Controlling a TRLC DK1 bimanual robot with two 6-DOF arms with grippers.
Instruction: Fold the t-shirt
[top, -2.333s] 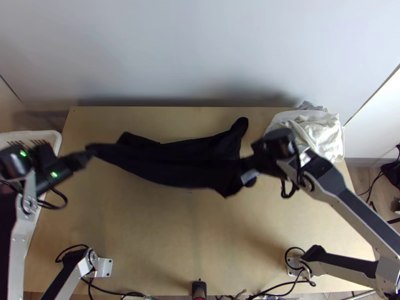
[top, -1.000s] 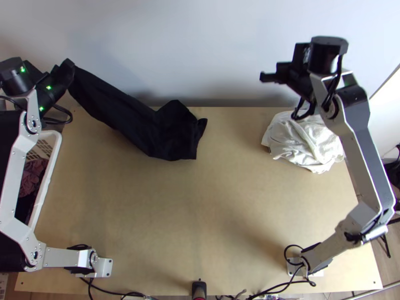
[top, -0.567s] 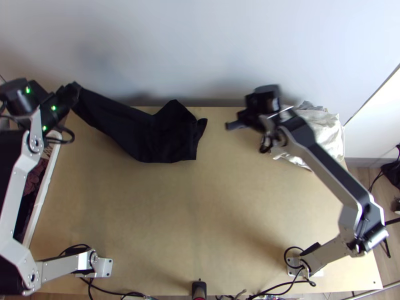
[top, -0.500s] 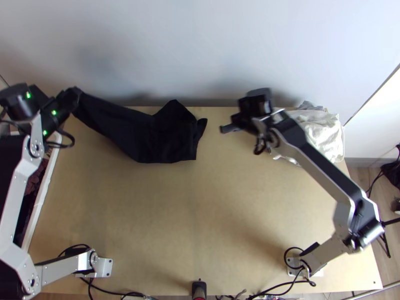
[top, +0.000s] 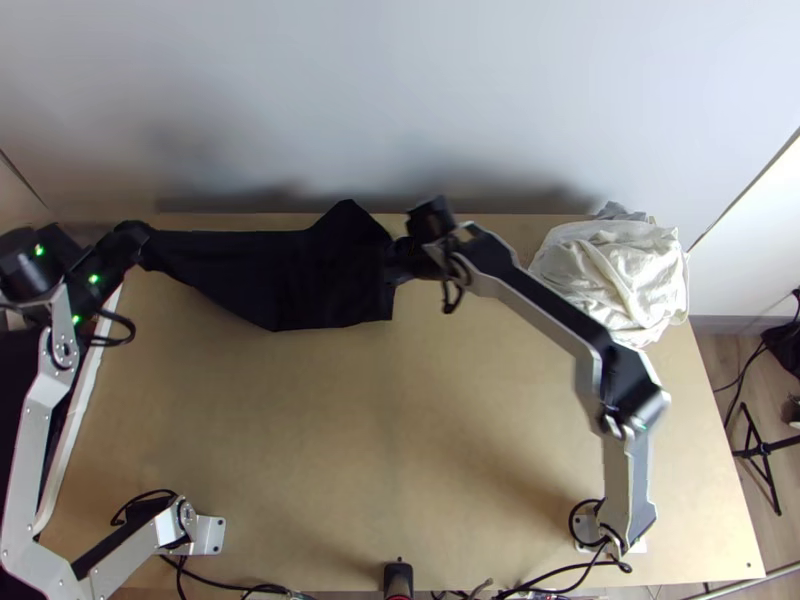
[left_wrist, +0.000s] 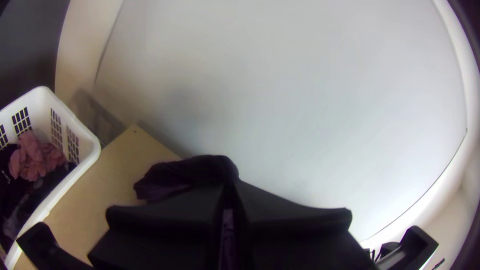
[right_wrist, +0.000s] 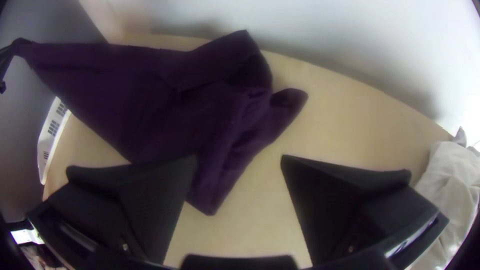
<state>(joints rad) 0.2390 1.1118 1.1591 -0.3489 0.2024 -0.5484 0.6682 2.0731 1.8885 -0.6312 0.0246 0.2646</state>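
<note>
Well, left hand pinching t-shirt by one end, right hand wide, empty, near opposite edge

High above my worktop, steeply down, close from my left wrist toward wall and basket, close from my right wrist onto the shirt, worktop shared by all

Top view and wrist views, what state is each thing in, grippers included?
Dark fabric t-shirt, rumpled, not neatly folded, one end lifted
Left black gripper, shut on that end
Right black gripper, open
White plastic basket, holding pink and dark clothes
Off-white cloth, bunched
</note>
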